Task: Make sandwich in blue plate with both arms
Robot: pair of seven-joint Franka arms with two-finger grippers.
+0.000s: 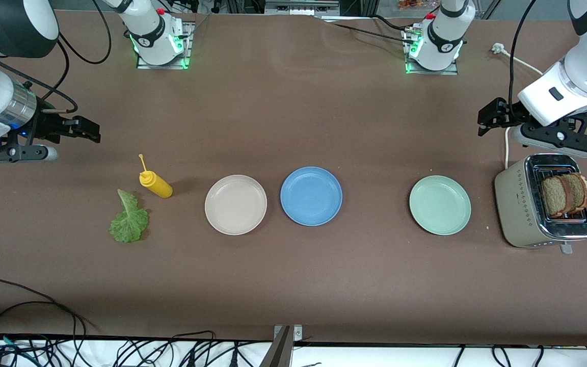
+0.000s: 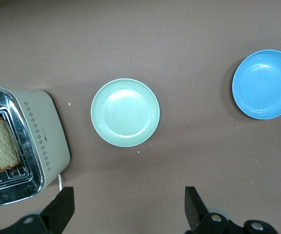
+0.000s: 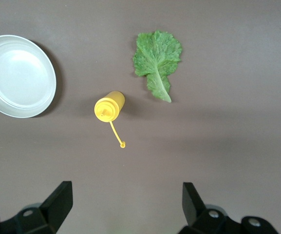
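The blue plate (image 1: 311, 195) (image 2: 265, 84) lies bare in the middle of the table. Two brown bread slices (image 1: 566, 194) (image 2: 1, 145) stand in the toaster (image 1: 520, 206) (image 2: 40, 141) at the left arm's end. A green lettuce leaf (image 1: 129, 218) (image 3: 156, 57) lies flat on the table at the right arm's end. My left gripper (image 1: 488, 119) (image 2: 129, 204) hangs open over bare table beside the toaster, holding nothing. Up over the table near the lettuce, my right gripper (image 1: 88, 129) (image 3: 128, 202) is open too, with nothing between its fingers.
A beige plate (image 1: 235, 204) (image 3: 18, 75) sits beside the blue plate toward the right arm's end, and a mint-green plate (image 1: 439, 205) (image 2: 125, 112) toward the left arm's end. A yellow squeeze bottle (image 1: 155, 183) (image 3: 109, 107) stands next to the lettuce. Cables run along the table's near edge.
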